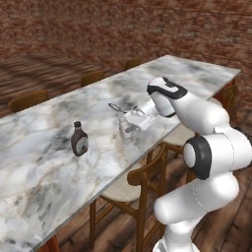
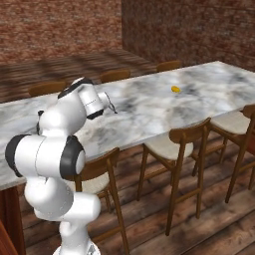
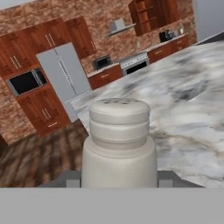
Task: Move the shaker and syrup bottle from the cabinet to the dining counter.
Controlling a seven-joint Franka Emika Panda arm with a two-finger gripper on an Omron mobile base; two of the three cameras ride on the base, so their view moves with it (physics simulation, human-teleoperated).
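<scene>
The dark brown syrup bottle (image 1: 78,139) stands upright on the marble dining counter (image 1: 49,167), alone. To its right, near the counter's near edge, my gripper (image 1: 129,125) is shut on the small pale shaker (image 1: 122,129), which is tilted at counter level. In the hand view the shaker (image 3: 119,140) is close up between my two fingertips (image 3: 73,179), with the gripper (image 3: 119,179) around its lower body. Whether its base touches the marble I cannot tell. Reddish-brown wall cabinets (image 3: 26,48) show far off in the kitchen.
Wooden chairs (image 1: 142,182) line the near side of the counter, right below my arm, and more chairs (image 2: 184,144) stand along it to the right. A small yellow thing (image 2: 175,89) lies on the counter (image 2: 149,109). A fridge (image 3: 65,74) stands in the far kitchen.
</scene>
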